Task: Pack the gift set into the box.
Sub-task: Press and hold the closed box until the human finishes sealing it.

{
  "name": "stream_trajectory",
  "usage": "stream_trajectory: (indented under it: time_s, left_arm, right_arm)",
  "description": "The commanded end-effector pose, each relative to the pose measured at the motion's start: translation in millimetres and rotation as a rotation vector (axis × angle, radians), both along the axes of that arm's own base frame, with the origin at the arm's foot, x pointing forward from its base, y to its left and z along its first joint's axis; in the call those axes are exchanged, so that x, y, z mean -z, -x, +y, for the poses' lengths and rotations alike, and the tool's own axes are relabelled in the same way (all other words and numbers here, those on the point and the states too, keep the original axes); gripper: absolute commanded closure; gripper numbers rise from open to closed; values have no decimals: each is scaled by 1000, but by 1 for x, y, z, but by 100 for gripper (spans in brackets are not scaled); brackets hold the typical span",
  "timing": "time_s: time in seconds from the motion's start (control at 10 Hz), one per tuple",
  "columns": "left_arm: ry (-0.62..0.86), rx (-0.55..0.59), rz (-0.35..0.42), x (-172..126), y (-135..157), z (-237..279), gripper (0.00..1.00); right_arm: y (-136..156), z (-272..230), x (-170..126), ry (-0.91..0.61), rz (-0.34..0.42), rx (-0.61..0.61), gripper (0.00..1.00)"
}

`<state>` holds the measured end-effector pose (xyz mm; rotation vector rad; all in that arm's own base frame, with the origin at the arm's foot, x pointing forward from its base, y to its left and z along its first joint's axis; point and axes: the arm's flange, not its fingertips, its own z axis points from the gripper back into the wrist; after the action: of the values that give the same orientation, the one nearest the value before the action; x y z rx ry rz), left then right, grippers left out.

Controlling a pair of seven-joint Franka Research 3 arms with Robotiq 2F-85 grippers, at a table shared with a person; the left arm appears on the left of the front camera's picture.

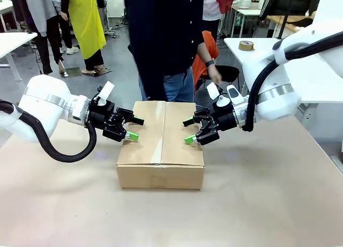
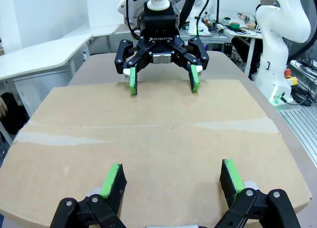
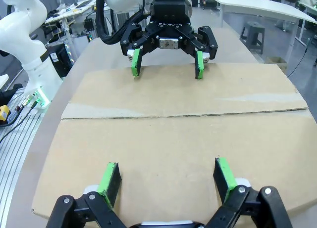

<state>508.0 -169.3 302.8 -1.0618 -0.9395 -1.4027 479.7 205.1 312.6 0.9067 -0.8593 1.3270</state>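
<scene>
The left arm reaches in low from the left side, its wrist turned so the left gripper [image 1: 132, 127] points sideways toward the middle, jaws released and spread wide, green pads [image 2: 115, 179] hovering just over the left edge of the box [image 1: 161, 150]. The box sits on the counter [image 1: 257, 204] between the two grippers, its top flaps folded shut with a seam running down the middle. The right arm mirrors this pose from the right side, bent down from above, and the right gripper [image 1: 189, 131] faces the left one across the lid, jaws likewise released and wide, pads [image 3: 224, 172] just over the right edge. Beyond the box a person [image 1: 163, 38] stands at the far side, one hand [image 1: 216, 75] hanging low.
</scene>
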Motion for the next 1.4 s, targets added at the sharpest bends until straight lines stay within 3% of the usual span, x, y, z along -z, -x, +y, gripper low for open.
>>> stream_trajectory:
  time_s: [0.0, 1.3]
  left_arm:
    - [-2, 5, -13, 2, 1, -2, 0]
    - [-2, 5, -13, 2, 1, -2, 0]
  right_arm:
    - [1, 1, -2, 0, -8, 0, 0]
    - [1, 1, -2, 0, -8, 0, 0]
